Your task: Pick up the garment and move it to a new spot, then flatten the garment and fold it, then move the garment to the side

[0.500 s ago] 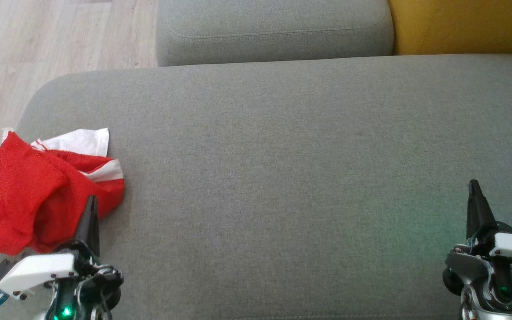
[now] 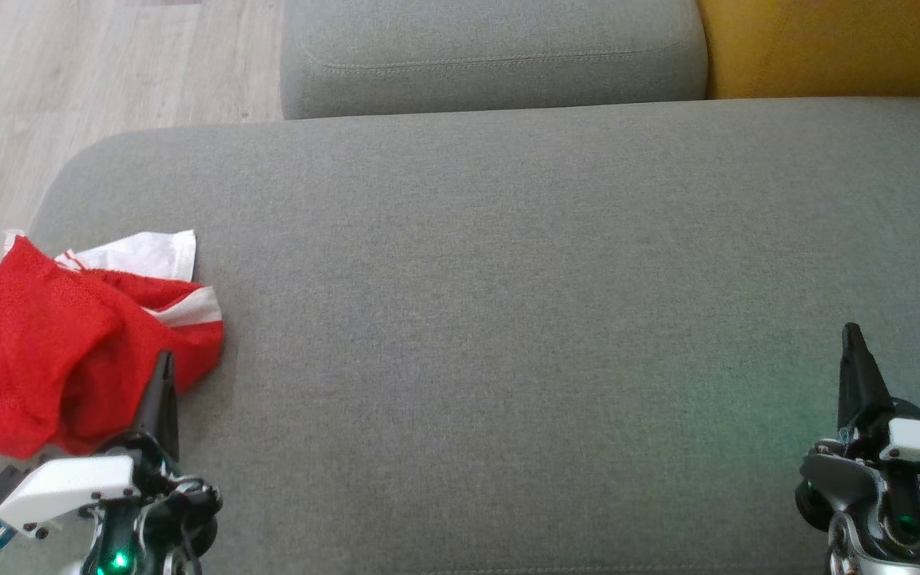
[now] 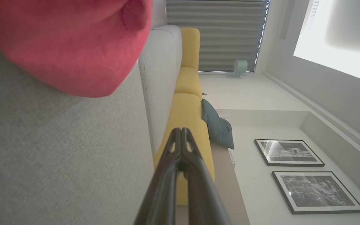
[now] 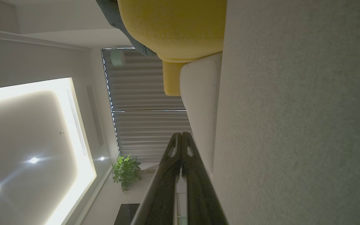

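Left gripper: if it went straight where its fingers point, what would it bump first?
Probably the red garment: in the head view the left gripper overlaps its near edge. The wrist view shows it off to one side, so the fingers might just skim past.

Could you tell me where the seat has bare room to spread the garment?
The seat is bare from the garment at its left edge across to the right gripper and up to the back cushion. The near left corner is crowded: garment and left gripper.
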Controlling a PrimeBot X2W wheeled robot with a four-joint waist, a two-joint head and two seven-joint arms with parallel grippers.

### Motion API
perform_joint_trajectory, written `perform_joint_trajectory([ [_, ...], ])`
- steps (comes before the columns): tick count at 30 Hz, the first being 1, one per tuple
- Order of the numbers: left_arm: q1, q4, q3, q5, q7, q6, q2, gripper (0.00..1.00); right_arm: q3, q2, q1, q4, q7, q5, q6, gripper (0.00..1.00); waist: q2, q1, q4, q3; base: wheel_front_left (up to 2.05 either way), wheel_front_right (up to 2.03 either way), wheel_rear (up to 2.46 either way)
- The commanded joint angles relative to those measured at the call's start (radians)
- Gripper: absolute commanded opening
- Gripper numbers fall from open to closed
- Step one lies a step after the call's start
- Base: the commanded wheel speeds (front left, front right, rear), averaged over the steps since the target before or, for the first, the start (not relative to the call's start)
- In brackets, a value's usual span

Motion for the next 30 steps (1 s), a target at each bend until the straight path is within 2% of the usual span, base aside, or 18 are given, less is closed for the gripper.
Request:
perform_joint_trajectory([
  [1, -0.055, -0.038, 0.035, -0.005, 0.008, -0.007, 0.018, 0.00, 0.021, -0.004, -0.025, -0.040, 0.006, 0.007, 0.004, 0.00, 0.0000, 0.0000, 0.000, 0.000, 0.00, 0.00, 0.00],
  [16, -0.055, -0.038, 0.035, -0.005, 0.008, -0.007, 0.018, 0.00, 0.021, -0.004, -0.025, -0.040, 0.006, 0.007, 0.004, 0.00, 0.0000, 0.0000, 0.000, 0.000, 0.00, 0.00, 0.00],
  [17, 0.001, 0.004, -0.001, 0.000, 0.000, 0.001, -0.001, 1.00, 0.000, 0.000, 0.000, 0.004, 0.000, 0.000, 0.000, 1.00, 0.0000, 0.0000, 0.000, 0.000, 0.00, 0.00, 0.00],
  [21, 0.035, 0.059, -0.003, 0.000, -0.003, 0.002, -0.009, 1.00, 0.002, 0.004, 0.026, 0.059, -0.001, -0.001, 0.000, 1.00, 0.0000, 0.0000, 0.000, 0.000, 0.00, 0.00, 0.00],
  [30, 0.021, 0.051, -0.007, 0.040, -0.029, 0.001, -0.006, 1.00, 0.018, -0.005, 0.021, 0.037, -0.027, -0.032, 0.000, 1.00, 0.0000, 0.0000, 0.000, 0.001, 0.00, 0.00, 0.00],
])
